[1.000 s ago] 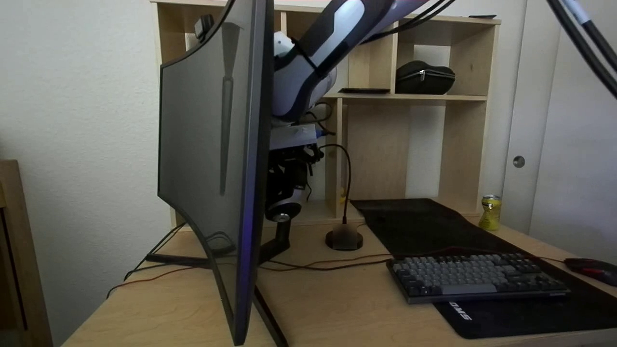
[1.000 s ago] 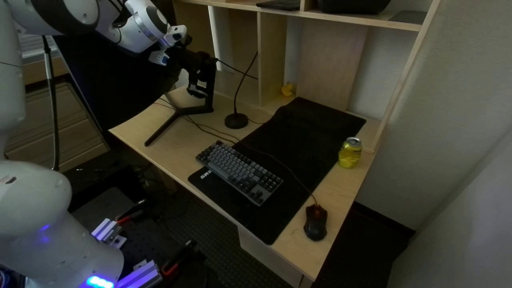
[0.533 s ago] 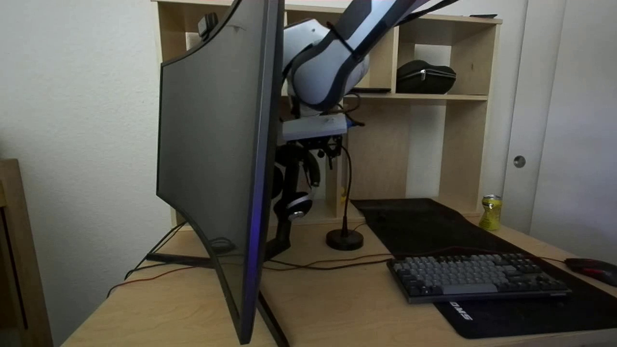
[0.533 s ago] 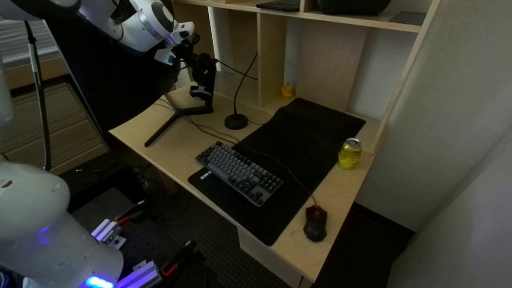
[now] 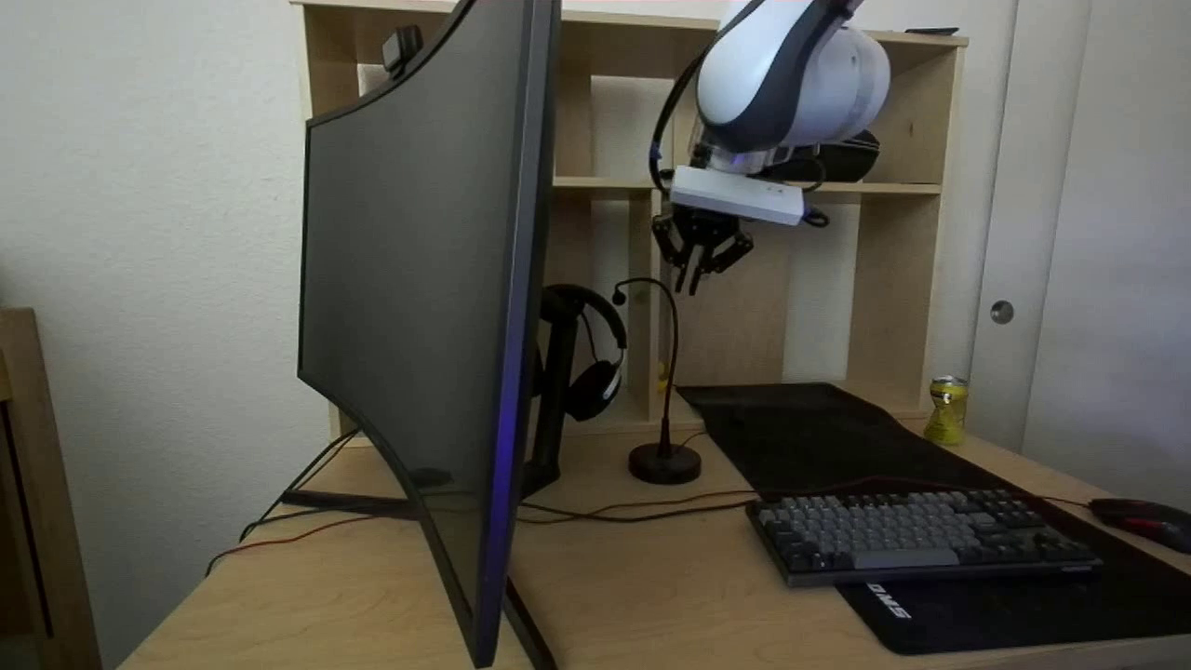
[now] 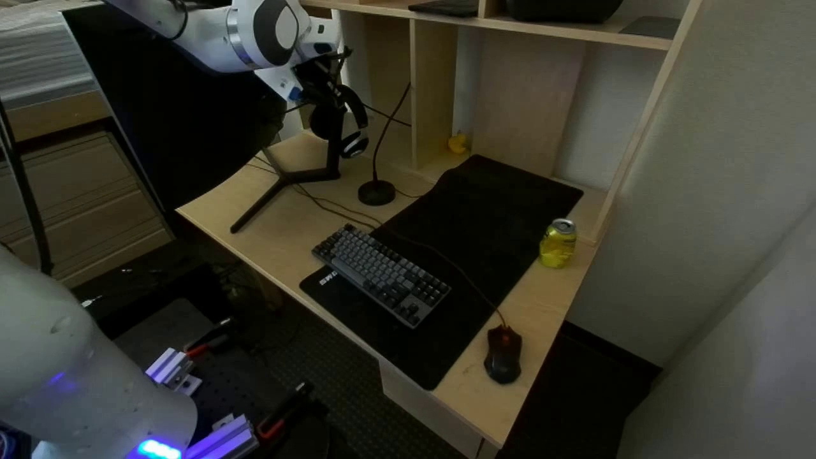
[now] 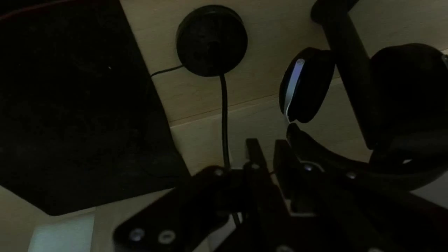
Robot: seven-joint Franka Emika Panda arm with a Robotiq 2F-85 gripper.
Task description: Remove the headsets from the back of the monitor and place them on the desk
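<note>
1. Headset (image 5: 595,386) hung on the black post (image 5: 555,391) behind the monitor (image 5: 419,251); band (image 5: 611,321) uppermost; not yet on the desk (image 5: 642,568).
2. Claw (image 5: 686,290) narrow; fingers (image 7: 254,151) a slim gap apart, nothing between them; pointing down, near the headset, not touching it.
3. Key relation: in an exterior view the headset lies left of the claw, towards the monitor; the band's crown sits about level with the fingertips there, the rest lower; my reading: sideways first, with a rise and wider spread likely needed to straddle the band.
4. Headset's long axis roughly upright, somewhat tilted; the band bows out from the post on the claw's side; that limb looks the handiest hold.
5. Wrist view gives the nearer ear cup (image 7: 309,85) and the farther ear cup (image 7: 407,84), post between; in an exterior view the monitor's edge (image 5: 526,279) and post hide nearly all of the farther; in an exterior view the arm (image 6: 210,41) ends black on black, fingers not separable.
6. Gooseneck stand (image 5: 664,462): in an exterior view its bent top (image 5: 642,279) shows between band and fingers; wrist view puts its neck on the fingers' other side; depth unsettled; possible snag.
</note>
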